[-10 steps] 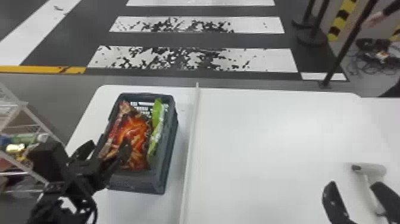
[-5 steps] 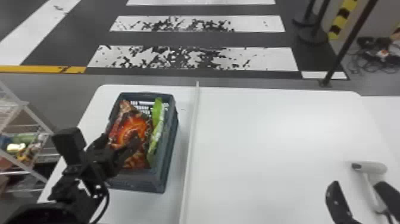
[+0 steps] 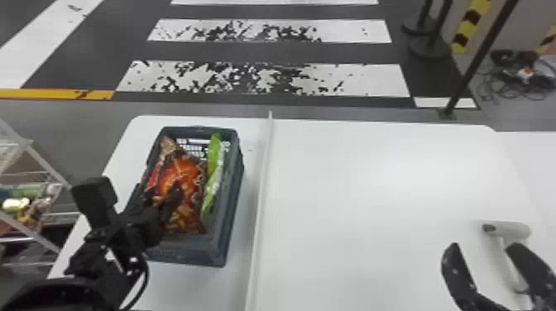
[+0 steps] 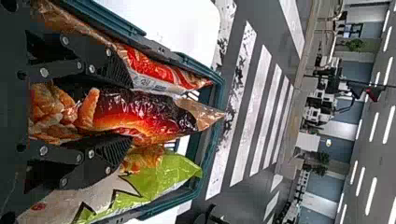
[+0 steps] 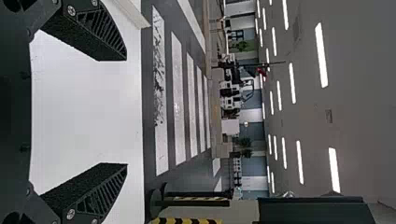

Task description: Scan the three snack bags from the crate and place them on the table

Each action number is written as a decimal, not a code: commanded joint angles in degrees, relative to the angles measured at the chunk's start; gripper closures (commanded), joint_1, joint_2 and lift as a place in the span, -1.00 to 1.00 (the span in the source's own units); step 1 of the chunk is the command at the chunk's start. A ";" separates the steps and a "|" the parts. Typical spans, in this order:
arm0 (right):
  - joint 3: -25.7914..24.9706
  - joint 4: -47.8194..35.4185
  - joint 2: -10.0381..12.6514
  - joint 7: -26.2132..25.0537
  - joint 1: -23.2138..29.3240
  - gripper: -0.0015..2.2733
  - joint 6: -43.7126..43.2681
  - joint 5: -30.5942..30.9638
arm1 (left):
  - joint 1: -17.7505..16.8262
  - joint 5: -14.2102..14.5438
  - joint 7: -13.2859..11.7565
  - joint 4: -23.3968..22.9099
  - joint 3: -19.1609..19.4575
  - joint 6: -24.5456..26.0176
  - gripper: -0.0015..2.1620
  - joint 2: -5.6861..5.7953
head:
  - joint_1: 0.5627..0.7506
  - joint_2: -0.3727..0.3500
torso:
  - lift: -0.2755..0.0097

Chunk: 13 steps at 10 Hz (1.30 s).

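Observation:
My left gripper is over the dark crate. In the left wrist view the left gripper is shut on the orange-and-dark middle snack bag, one finger along each side. Beside it in the crate stand a red bag and a green-and-white bag, the green one toward the crate's right wall. At the lower right, my right gripper stands open over the table, close to the white handheld scanner. The right gripper has nothing between its fingers.
A raised white strip runs along the white table, just right of the crate. A wire rack with goods stands left of the table. Posts stand behind the table's right part.
My left gripper has shifted slightly to the right over the crate and its fingers have come closer together around the middle bag. The right gripper has barely moved.

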 commanded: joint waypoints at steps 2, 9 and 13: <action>0.00 0.08 0.00 -0.03 -0.17 -0.89 -0.07 -0.09 | 0.27 0.07 0.47 -1.77 0.02 -0.14 0.61 -0.04 | 0.41 0.18 | 0.67; 0.26 -0.09 0.09 -0.12 -0.35 -0.89 -0.25 -0.09 | 6.15 -1.60 1.00 -9.76 0.46 -13.50 0.61 -0.48 | 0.41 0.21 | 0.67; 0.17 -0.09 0.09 -0.12 -0.26 -0.89 -0.42 -0.09 | 12.13 -1.69 -0.41 -19.70 -0.51 -16.31 0.61 -0.48 | 0.41 0.14 | 0.67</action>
